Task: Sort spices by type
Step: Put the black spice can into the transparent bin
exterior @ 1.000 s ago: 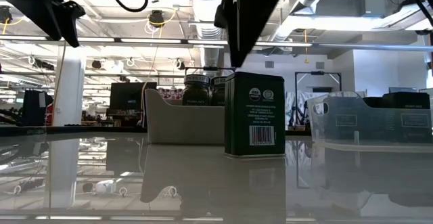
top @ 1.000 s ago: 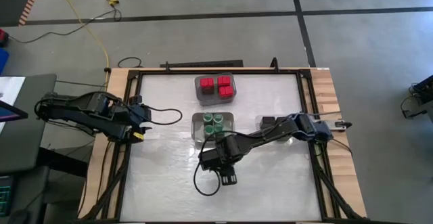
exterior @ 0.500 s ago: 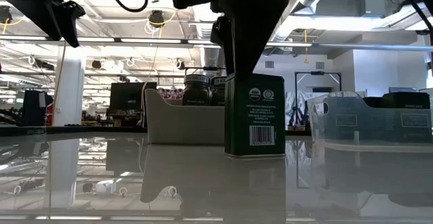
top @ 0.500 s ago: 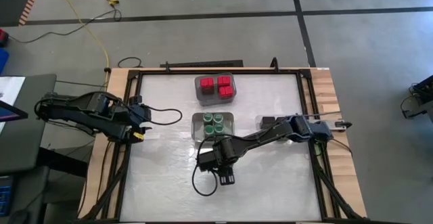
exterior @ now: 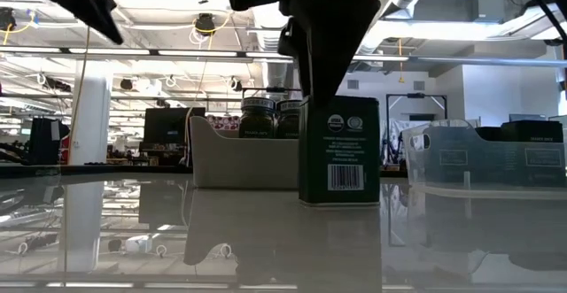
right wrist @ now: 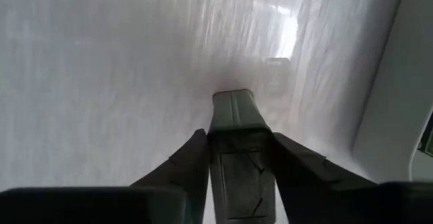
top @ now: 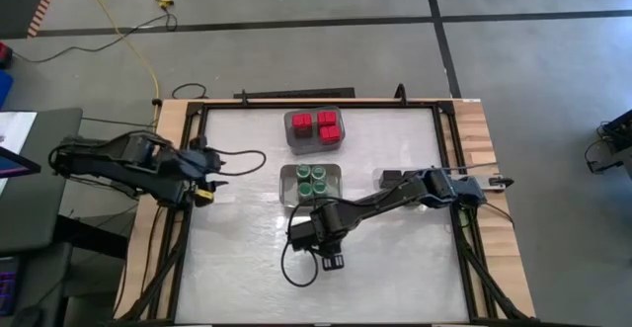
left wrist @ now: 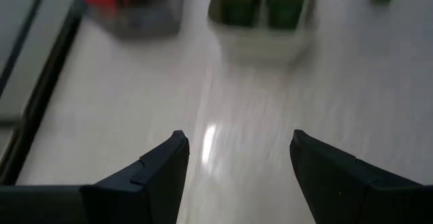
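A dark green rectangular tin [exterior: 341, 151] stands upright in the near middle of the table. My right gripper [top: 332, 259] is over it, shut on it. Red-topped containers sit in a bin [top: 313, 129] near the far edge. Round green-lidded jars fill a second bin [top: 312, 182] in the middle. More dark tins stand in a clear bin [exterior: 483, 156] on the right. My left gripper [top: 211, 164] hangs open in the air over the table's left side, clear of everything. My right gripper [right wrist: 237, 136] comes at the tin from above, fingers pointing down. It pinches the tin's upper part [right wrist: 232, 109] between its two fingers [right wrist: 193, 160], one on each opposite side. The tin stays upright, its base [exterior: 341, 203] at the table surface.
The bin of green jars [exterior: 244, 156] stands just behind the tin. The clear bin of dark tins [top: 395, 179] lies partly under my right arm. Bare tabletop spreads over the near and left parts. A raised frame [top: 193, 228] edges the table.
My right gripper has come down over the tin, and the tin has shifted a little toward the table's right while staying upright. My left gripper has risen and moved slightly toward the table's right.
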Available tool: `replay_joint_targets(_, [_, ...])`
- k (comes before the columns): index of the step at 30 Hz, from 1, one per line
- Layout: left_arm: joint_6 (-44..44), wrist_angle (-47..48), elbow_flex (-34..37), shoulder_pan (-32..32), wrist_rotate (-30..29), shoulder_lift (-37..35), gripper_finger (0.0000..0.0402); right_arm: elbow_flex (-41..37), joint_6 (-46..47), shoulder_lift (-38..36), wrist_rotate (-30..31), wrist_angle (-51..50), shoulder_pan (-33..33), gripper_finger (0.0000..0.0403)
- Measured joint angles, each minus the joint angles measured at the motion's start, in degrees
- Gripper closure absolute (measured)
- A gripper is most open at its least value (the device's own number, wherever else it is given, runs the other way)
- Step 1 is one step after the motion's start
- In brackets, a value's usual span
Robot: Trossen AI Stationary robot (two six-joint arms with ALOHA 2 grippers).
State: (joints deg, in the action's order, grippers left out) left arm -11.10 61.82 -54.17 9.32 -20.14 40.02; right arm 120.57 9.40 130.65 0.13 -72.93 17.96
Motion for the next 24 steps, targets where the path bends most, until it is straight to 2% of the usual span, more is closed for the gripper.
replay_joint_targets(9, [4.65, -20.86, 15.94, 0.43, 0.28, -18.03, 0.0155, 0.11, 4.08, -0.16, -0.27, 0.38, 0.59, 0.0256])
replay_joint_targets(11, [5.86, -28.02, 18.78, 0.45, 0.78, -21.3, 0.0155, 0.11, 4.22, -0.15, -0.27, 0.62, 0.94, 0.0265])
replay_joint_targets(13, [8.27, -30.32, 21.81, 0.46, 1.65, -24.33, 0.0155, 0.11, 4.22, -0.15, -0.27, 0.75, 1.04, 0.0279])
replay_joint_targets(19, [9.91, -36.7, 27.28, 0.46, 6.26, -30.38, 0.0155, -0.02, 4.41, 0.0, -0.27, 1.55, 0.92, 0.032])
replay_joint_targets(24, [15.53, -41.12, 30.82, 0.46, 6.4, -32.13, 0.0155, -0.04, 7.38, -0.02, -0.2, 1.46, 0.22, 0.0345])
